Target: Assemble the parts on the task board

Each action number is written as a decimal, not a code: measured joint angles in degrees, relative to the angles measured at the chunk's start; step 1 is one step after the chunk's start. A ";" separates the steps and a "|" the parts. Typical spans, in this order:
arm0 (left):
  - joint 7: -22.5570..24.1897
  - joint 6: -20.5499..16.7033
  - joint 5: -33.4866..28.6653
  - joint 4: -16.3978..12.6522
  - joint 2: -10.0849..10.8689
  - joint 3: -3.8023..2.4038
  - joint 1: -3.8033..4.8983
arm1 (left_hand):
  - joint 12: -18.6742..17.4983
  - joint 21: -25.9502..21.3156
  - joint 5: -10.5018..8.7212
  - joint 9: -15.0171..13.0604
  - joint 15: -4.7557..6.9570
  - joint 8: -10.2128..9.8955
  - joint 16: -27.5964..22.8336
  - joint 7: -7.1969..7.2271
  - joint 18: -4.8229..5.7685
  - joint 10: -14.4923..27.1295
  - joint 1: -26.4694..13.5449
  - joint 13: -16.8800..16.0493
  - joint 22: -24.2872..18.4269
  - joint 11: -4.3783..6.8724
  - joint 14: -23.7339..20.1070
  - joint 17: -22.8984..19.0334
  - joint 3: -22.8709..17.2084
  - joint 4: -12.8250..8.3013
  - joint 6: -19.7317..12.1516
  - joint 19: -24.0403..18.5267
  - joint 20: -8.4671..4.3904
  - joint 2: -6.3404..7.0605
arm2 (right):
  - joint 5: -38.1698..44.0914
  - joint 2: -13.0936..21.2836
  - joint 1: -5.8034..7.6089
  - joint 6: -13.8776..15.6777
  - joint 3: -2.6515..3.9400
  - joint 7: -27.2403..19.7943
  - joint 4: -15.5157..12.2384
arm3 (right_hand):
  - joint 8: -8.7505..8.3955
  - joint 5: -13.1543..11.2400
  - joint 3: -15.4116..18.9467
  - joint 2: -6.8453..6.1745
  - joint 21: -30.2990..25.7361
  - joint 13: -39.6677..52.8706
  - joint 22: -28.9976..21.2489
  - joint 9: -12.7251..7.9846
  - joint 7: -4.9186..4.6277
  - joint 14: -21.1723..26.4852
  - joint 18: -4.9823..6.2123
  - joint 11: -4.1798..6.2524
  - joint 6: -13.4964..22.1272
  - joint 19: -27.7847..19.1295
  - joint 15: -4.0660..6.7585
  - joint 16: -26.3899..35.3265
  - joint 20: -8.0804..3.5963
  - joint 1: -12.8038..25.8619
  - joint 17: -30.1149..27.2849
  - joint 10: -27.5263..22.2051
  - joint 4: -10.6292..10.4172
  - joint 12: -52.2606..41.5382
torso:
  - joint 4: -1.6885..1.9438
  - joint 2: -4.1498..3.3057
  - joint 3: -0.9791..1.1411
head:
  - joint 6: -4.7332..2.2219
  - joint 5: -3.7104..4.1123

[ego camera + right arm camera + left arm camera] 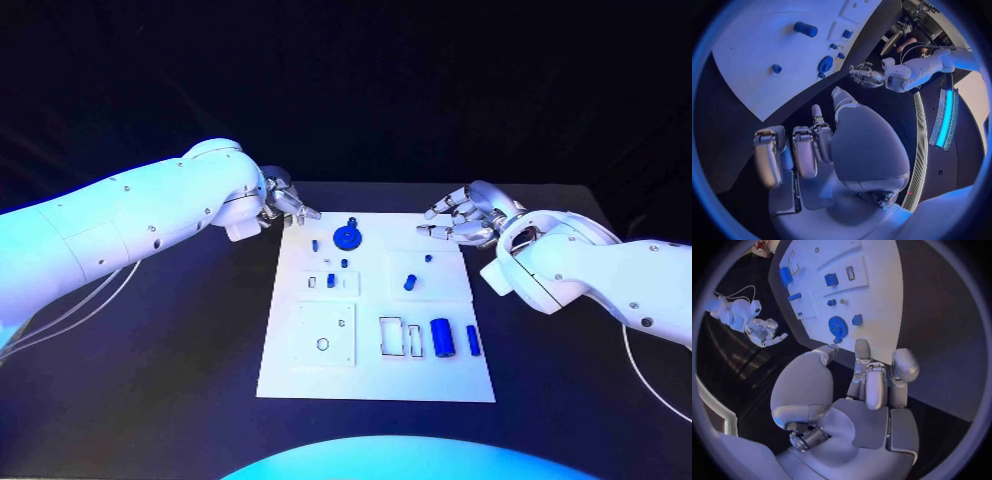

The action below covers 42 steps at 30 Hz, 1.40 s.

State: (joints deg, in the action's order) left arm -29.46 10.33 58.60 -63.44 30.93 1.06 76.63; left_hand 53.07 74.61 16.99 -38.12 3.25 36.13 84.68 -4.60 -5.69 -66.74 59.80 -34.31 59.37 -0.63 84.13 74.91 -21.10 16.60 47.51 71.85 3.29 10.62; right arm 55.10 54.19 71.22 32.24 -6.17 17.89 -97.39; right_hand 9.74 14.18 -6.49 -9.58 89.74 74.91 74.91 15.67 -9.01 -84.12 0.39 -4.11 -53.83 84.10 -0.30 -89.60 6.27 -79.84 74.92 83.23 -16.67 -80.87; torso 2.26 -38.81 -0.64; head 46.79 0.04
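Task board (375,385) is lying flat in the middle of the black table (173,400), long side running away from the robot. Blue parts are sitting spread over it: a round gear-like disc (348,238) near the far edge, a small peg (316,243) just beside it, a small blue block (332,281) in the middle-left panel, another short piece (411,282) in the middle-right panel, and a fat cylinder (443,338) with a thinner rod (473,340) lying side by side near the right edge of the near half. The near-left panel (326,334) and the framed slots (391,336) next to the cylinder are looking unfilled. Judging from that, assembly is sitting early to middle: disc and a couple of small pieces seem seated, cylinder and rod seem loose and waiting; can't tell for sure which are fully pressed in.

Left hand (283,205) is hovering over the table just off the board's far-left corner, near the disc, fingers loosely curled, holding nothing, touching nothing as far as the left wrist view shows. Right hand (464,218) is hovering off the board's far-right corner, fingers partly bent and apart, nothing in them. Both hands are standing clear of the board, roughly level with each other, palms facing inward toward it.
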 measured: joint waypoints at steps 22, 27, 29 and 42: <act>0.06 7.26 -1.81 7.60 -4.71 1.44 0.00 | -0.03 -0.33 -0.23 0.72 -0.20 -0.75 0.00 -0.41 0.00 0.51 0.00 0.32 -0.16 -0.51 -0.20 0.00 0.96 0.16 -0.41 -0.20 0.20 0.00 | 0.00 -0.57 0.11 0.00 0.00 -0.03 -0.09 | 0.00 0.00 0.00 0.00 0.00 0.00 0.04 0.01 0.00 0.00 0.00 0.00 0.00 0.00 0.00 0.00 0.00 0.00 -0.01 0.00 0.00 0.00 | -0.14 -1.04 0.09 | -0.42 -0.20; 0.06 8.44 -2.15 8.03 -5.10 1.73 -0.02 | -0.03 -0.33 -0.50 0.79 -0.20 -0.99 0.00 -0.41 0.00 0.51 0.00 0.32 -0.22 -0.51 -0.20 0.00 0.96 0.16 -0.41 -0.20 0.20 0.00 | 0.00 -0.66 0.12 0.03 0.00 -0.06 -0.05 | 0.00 0.00 0.00 0.00 -0.47 0.00 0.03 0.01 0.00 0.00 0.00 0.00 0.00 0.00 0.00 0.00 0.00 0.00 -0.02 0.00 0.00 0.00 | -0.12 -1.03 0.08 | -0.46 -0.32; 0.05 8.96 -2.25 8.14 -5.14 1.81 -0.02 | -0.02 -0.33 -0.50 0.81 -0.20 -0.99 0.00 -0.41 0.00 0.51 0.00 0.32 -0.22 -0.51 -0.20 0.00 0.96 0.16 -0.41 -0.20 0.20 0.00 | -0.01 -0.69 0.12 0.09 0.00 -0.11 -0.02 | 0.04 0.00 0.00 0.00 -1.99 0.00 0.03 0.00 0.00 0.00 0.00 -0.02 0.00 0.00 0.00 0.60 0.00 0.00 -0.01 -0.46 0.00 0.68 | -0.12 -1.02 0.08 | -0.46 -0.33; 0.01 10.63 -2.59 8.44 -5.41 2.04 -0.04 | -0.03 -0.33 -0.50 1.12 -0.40 -0.99 0.00 -0.62 -0.01 0.50 0.44 0.44 0.01 -0.50 0.01 0.00 1.11 0.00 0.23 -0.19 0.20 -0.91 | -0.53 -0.87 0.14 2.22 0.01 -1.87 0.25 | 2.65 0.05 -2.20 -0.11 -37.99 -15.22 -8.25 -0.25 0.69 2.08 6.89 0.09 1.51 -8.73 1.19 19.90 -1.09 -0.11 -11.68 -15.13 0.07 27.37 | -0.12 -1.01 0.08 | -0.34 -0.38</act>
State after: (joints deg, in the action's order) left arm -29.45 20.96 56.01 -55.01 25.52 3.10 76.59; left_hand 53.04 74.28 16.49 -37.00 2.85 35.14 84.68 -5.22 -5.69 -66.24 60.24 -33.87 59.38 -1.13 84.15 74.90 -19.99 16.60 47.75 71.65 3.49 9.71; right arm 54.57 53.31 71.36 34.46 -6.16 16.02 -97.14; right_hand 12.39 14.23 -8.69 -9.69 51.76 59.69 66.65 15.42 -8.32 -82.05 7.28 -4.02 -52.32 75.37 0.89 -69.70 5.17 -79.95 63.24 68.10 -16.60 -53.51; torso 2.15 -39.81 -0.55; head 46.45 -0.35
